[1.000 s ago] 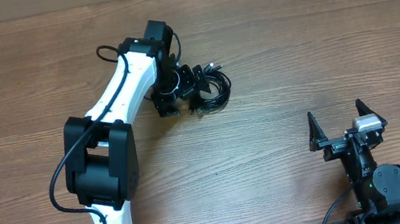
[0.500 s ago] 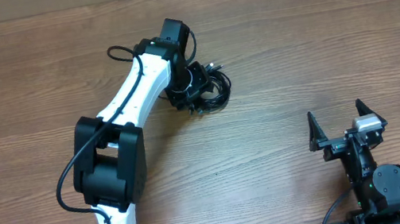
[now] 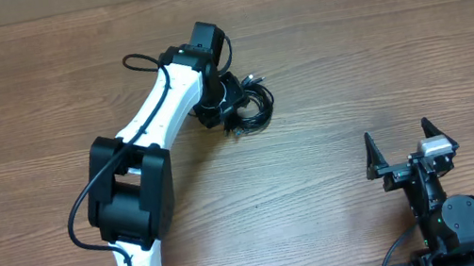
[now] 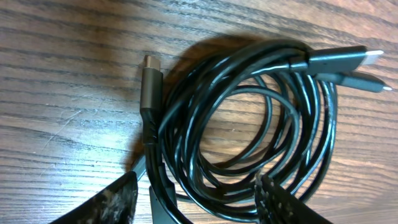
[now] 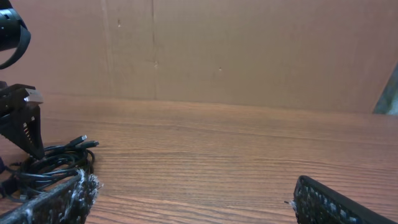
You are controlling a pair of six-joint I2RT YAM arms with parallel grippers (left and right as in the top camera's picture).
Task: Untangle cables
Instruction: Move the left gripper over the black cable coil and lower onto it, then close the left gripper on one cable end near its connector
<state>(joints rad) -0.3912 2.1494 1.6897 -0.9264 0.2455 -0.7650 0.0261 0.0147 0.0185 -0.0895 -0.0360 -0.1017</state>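
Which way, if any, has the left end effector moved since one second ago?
Yes. Left end effector's body shifted rightward in the overhead view, its fingers still over the cables.

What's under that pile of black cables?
Wooden table shows through the loops of the cables. Right under the cords is covered, and the left gripper hides their near edge.

We see a wood-grain worktop (image 3: pixel 349 58) spreading beneath and well beyond the fingers (image 5: pixel 339 202), and far ahead of them a plain brown cardboard wall (image 5: pixel 249 50).
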